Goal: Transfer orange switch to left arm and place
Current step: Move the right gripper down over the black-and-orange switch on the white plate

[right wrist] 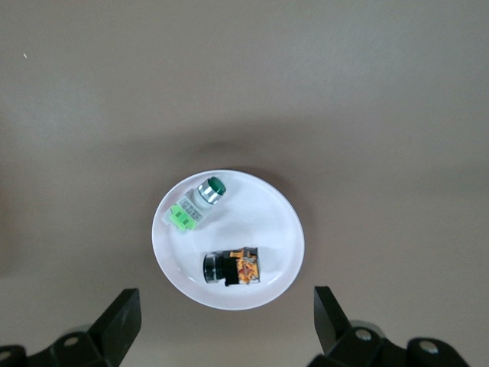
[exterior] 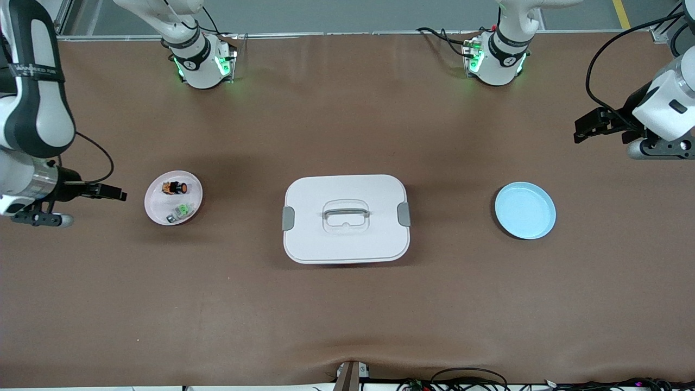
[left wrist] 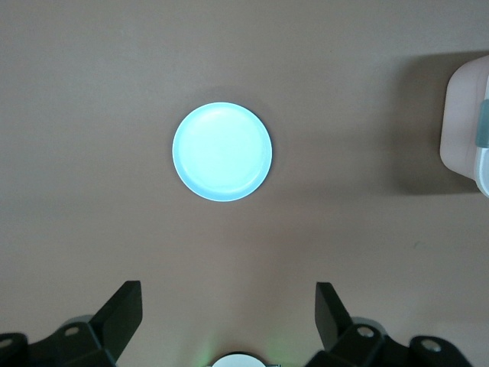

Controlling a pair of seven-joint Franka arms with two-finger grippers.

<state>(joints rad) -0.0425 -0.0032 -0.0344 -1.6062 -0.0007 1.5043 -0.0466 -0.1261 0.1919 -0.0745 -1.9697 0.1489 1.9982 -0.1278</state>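
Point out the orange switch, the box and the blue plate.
orange switch [exterior: 176,188], front view, its black body.
box [exterior: 346,241], front view, bare lid surface.
blue plate [exterior: 525,210], front view, its middle.

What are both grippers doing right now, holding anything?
Left gripper: open, empty, up over the table near the blue plate.
Right gripper: open, empty, up beside the pink plate with the orange switch.

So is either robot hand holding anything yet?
No, nothing is held. The right hand is open over the pink plate, where the orange switch lies. The left hand is open near the blue plate.
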